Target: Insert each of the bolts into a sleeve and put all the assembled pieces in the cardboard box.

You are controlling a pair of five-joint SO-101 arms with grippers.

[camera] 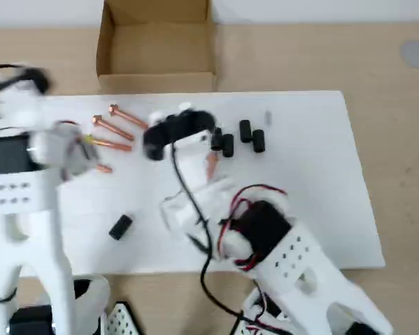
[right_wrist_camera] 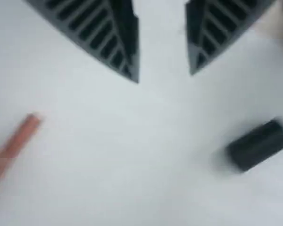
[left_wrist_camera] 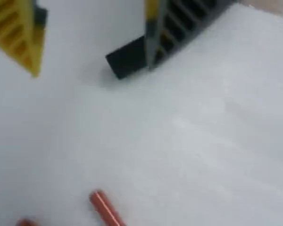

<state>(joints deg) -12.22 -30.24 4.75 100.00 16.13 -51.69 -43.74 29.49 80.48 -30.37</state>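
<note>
Right claw (right_wrist_camera: 163, 74): fingers apart, empty, over the white board (camera: 314, 209).
Sleeve (right_wrist_camera: 257, 143): we find it lying flat just outside one fingertip, not between the two.
Bolt (right_wrist_camera: 12, 143): flat outside the other fingertip, shank slanting away.
Left claw (left_wrist_camera: 92, 68): fingers apart, empty; a lone sleeve (left_wrist_camera: 125, 61) lies just beside one finger.
Spare bolts (camera: 113, 129): upper left of the high view, nearer the left arm.
Cardboard box (camera: 157, 82): top centre.
Coming move: we judge that a sideways shift must centre either piece.
</note>
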